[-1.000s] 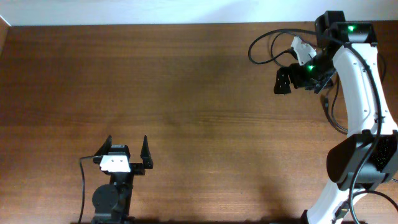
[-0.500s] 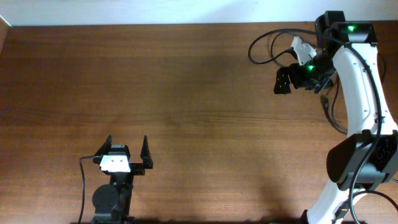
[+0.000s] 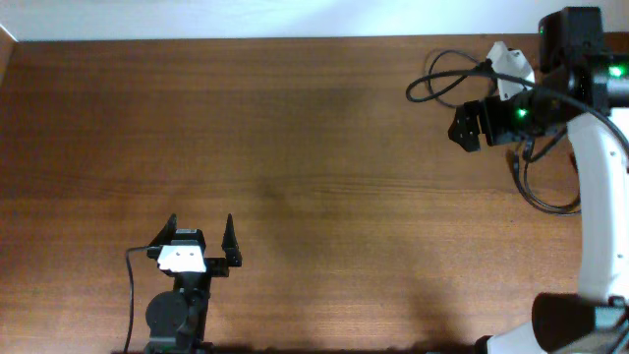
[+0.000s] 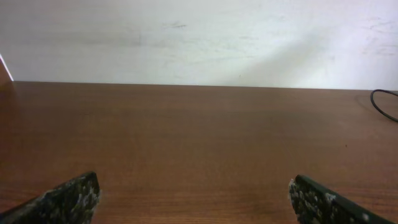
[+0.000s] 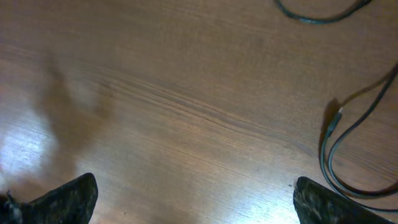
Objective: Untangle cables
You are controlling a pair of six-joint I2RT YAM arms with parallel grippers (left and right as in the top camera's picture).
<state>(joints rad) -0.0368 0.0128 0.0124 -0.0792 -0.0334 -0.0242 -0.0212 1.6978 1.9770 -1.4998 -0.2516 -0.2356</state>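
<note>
Thin black cables lie on the wooden table at the far right, beside and partly under my right arm. In the right wrist view a doubled cable curves along the right edge, with a small plug tip near it, and another black cord curves across the top. My right gripper hovers among these cables, open and empty. My left gripper is open and empty near the front left, far from the cables.
A thicker black cord loop runs from the right wrist out to the left near the table's back edge; a cable on the table shows at the left wrist view's right edge. A pale wall borders the table's far edge.
My right arm has shifted right and slightly back, carrying its gripper and the cord loop with it. The left arm has not moved.
</note>
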